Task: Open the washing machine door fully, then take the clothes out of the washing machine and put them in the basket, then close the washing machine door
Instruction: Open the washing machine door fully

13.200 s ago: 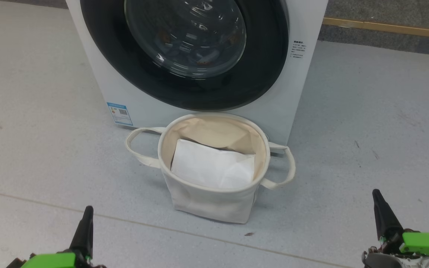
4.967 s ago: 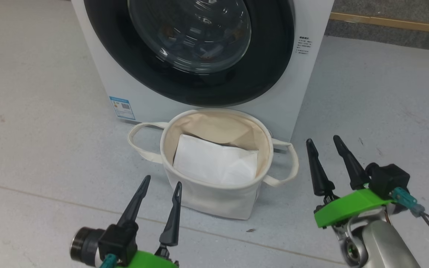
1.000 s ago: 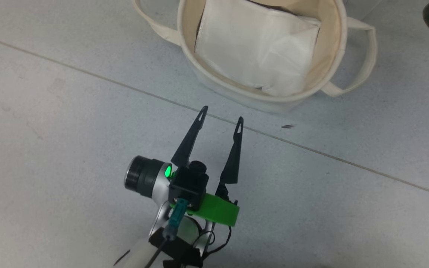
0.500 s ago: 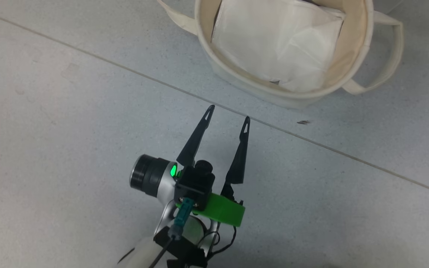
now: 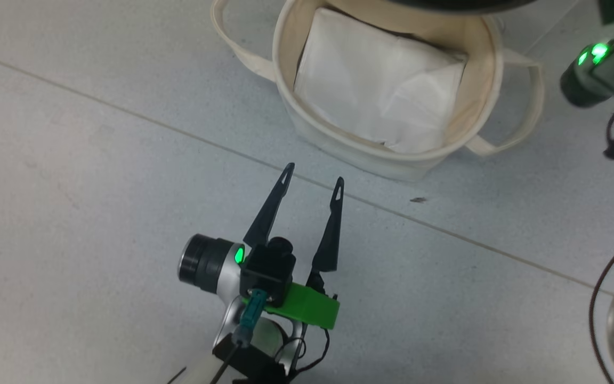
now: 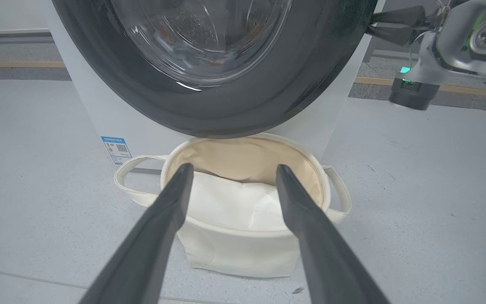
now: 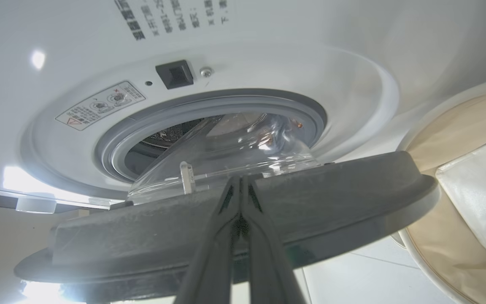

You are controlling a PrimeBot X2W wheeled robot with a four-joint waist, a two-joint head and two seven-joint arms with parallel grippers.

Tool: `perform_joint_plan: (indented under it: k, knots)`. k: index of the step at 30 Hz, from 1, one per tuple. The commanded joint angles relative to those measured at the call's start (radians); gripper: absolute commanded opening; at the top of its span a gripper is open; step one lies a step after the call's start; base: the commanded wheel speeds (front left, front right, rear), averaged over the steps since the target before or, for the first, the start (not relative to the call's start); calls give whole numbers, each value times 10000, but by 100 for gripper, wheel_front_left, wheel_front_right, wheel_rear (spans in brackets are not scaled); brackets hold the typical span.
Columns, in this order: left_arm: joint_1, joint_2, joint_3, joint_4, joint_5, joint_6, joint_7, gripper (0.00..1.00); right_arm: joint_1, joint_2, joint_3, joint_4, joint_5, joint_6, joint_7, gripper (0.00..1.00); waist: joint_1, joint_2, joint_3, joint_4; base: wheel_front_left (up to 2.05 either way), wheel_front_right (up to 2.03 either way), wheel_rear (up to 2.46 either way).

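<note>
One closed right claw (image 7: pixel 239 182) at door (image 7: pixel 352 185) edge.

1. The floor (image 5: pixel 72 160) is pale grey and finely speckled.
2. A thin seam (image 5: pixel 126 112) crosses it diagonally, from far left to near right.
3. A small dark speck (image 5: pixel 419 200) lies just beyond the seam.
4. At the far edge, a yellow strip (image 6: pixel 15 64) runs along a darker grey band (image 6: pixel 15 74) below a white wall (image 6: pixel 2 14).
</note>
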Motion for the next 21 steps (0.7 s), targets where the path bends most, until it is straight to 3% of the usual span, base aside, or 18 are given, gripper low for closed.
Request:
perform_joint_plan:
  k: [1, 14, 21]
  knots:
    - [262, 39, 346, -253, 53, -40, -120, 100, 103, 734, 439, -508, 66, 12, 364, 0, -1, 0, -259, -94, 0, 0, 0]
    - [838, 39, 1123, -274, 4, -104, -120, 100, 1504, 1261, 1079, -748, 142, 12, 506, 0, -1, 0, -998, -244, 0, 0, 0]
    - [1263, 39, 1554, -346, 42, -282, -120, 100, 2404, 1321, 2334, -976, 992, 12, 605, 0, -1, 0, -1608, -179, 0, 0, 0]
